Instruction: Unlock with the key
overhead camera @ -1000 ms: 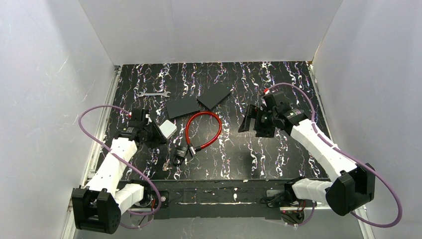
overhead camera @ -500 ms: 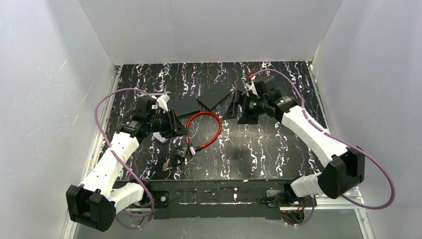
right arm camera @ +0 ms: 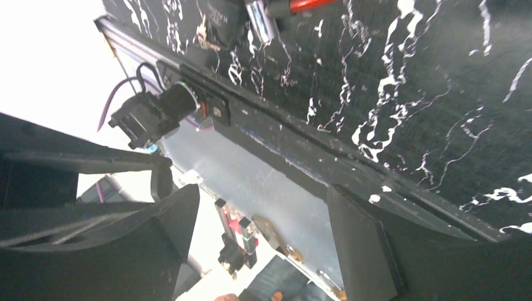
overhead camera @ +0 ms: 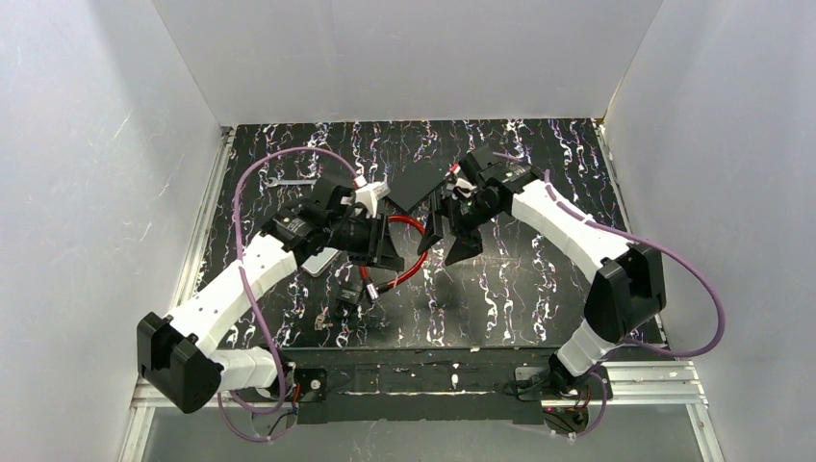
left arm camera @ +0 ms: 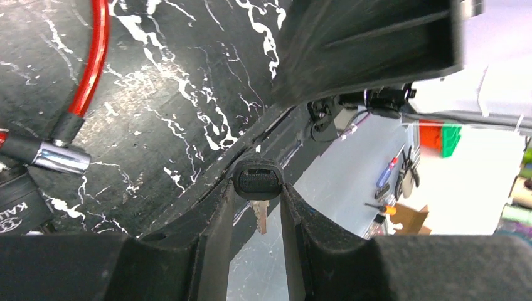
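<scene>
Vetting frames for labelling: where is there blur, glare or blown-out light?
Left wrist: the key is sharp, the dark shape above it blurred. Right wrist: upper-left corner blown out white. Top external: evenly lit, sharp.

The left arm (overhead camera: 231, 289) and right arm (overhead camera: 568, 231) are white shell links between black joint housings, each trailed by a thin purple cable (overhead camera: 289, 152), ending in the matte black left gripper (left arm camera: 257, 188) and right gripper (right arm camera: 263, 213) with broad wedge-shaped fingers (left arm camera: 213, 238).
</scene>
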Tool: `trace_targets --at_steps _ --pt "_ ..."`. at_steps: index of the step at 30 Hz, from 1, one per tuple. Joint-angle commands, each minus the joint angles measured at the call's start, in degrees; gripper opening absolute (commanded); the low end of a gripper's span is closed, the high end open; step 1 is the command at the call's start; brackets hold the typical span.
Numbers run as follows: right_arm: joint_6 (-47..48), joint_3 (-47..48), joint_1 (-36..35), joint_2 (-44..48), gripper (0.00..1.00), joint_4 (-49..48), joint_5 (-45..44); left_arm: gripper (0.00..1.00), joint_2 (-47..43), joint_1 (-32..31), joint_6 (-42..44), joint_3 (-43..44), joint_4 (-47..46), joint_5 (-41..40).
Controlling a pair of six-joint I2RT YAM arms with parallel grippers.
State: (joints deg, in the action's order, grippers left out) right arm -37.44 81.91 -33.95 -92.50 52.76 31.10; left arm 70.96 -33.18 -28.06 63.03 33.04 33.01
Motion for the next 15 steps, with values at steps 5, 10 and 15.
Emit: trace_targets --at_steps 5,10,15 --pt "-2.4 0.7 -2.0 0.8 0.79 0.1 7.6 0.20 2.9 -5.9 3.9 6.7 3.0 -1.7" --pt "-4.6 0.0 -2.0 1.6 0.77 -2.4 9.2 0.19 3.6 -7.7 4.2 7.4 3.3 -2.6" --pt "-5.0 -0.4 -1.9 2.3 0.75 -3.3 9.4 0.19 3.5 -8.4 4.3 7.4 3.5 -3.4"
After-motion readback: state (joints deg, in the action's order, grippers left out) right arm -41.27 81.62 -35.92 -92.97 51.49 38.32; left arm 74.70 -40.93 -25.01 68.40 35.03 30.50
